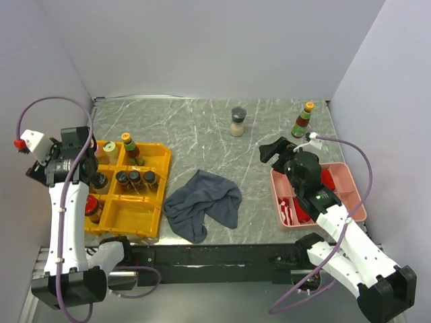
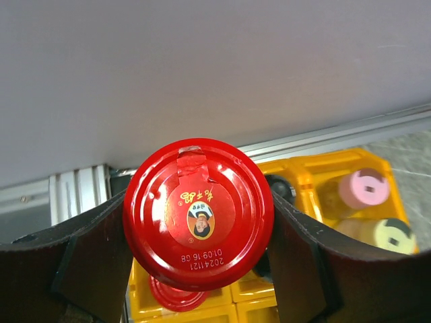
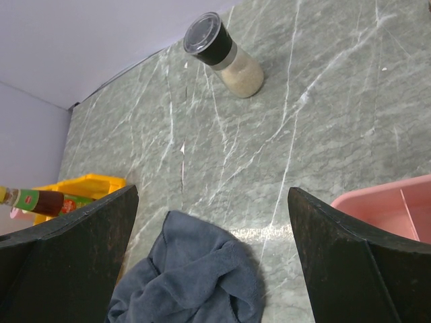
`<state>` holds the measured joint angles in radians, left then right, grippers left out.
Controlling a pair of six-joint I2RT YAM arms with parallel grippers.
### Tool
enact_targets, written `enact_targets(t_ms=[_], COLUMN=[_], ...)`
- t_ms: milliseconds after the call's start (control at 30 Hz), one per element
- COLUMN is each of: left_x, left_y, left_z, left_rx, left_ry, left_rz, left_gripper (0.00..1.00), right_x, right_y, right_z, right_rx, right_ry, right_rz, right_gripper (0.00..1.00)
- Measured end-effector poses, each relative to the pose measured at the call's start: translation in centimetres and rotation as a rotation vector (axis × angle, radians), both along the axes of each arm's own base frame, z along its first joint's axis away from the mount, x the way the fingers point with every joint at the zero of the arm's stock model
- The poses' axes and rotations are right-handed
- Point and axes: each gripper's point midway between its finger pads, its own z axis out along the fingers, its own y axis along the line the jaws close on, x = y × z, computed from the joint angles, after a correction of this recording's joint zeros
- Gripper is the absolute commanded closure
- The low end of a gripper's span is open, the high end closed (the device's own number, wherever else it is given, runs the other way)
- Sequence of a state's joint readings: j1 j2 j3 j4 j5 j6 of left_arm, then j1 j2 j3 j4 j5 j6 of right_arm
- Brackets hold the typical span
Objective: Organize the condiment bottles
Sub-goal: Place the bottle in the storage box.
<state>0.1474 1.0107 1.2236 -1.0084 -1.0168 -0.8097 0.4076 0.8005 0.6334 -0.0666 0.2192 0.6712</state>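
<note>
My left gripper (image 2: 199,232) is shut on a red-capped jar (image 2: 199,212), held above the yellow tray (image 2: 316,176); the arm hides this jar in the top view, where the gripper (image 1: 82,153) is over the tray's far left. A second red cap (image 2: 174,297) sits in the tray below. The tray (image 1: 153,202) also holds four black-capped jars (image 1: 135,178), a green-labelled sauce bottle (image 1: 130,147), a pink cap (image 2: 363,190) and a pale-green cap (image 2: 393,235). A shaker (image 1: 238,122) and an orange-capped bottle (image 1: 303,121) stand at the back. My right gripper (image 1: 275,151) is open and empty.
A dark grey cloth (image 1: 203,202) lies crumpled at the table's front middle, also in the right wrist view (image 3: 195,282). A pink tray (image 1: 350,195) with red items sits under my right arm. White walls close in the left, back and right.
</note>
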Motion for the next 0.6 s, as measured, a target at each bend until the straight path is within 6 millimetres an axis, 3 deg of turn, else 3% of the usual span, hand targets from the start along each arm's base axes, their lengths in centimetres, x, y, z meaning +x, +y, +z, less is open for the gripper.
enact_targets(t_ms=[233,600], left_x=[-2.2,-4.3], left_y=[0.2,0.9], left_z=[-2.5,-4.0], left_rx=[-0.038,-0.010], left_ry=[-0.001,-0.062], left_rz=[0.088,0.251], left_gripper=[0.99,0.99], right_x=[0.0,0.0], right_y=[0.1,0.1], right_z=[-0.1,-0.1], right_rx=[-0.001,-0.001], right_ry=[0.004,0.004], right_rz=[0.004,0.003], right_gripper=[0.00,0.00])
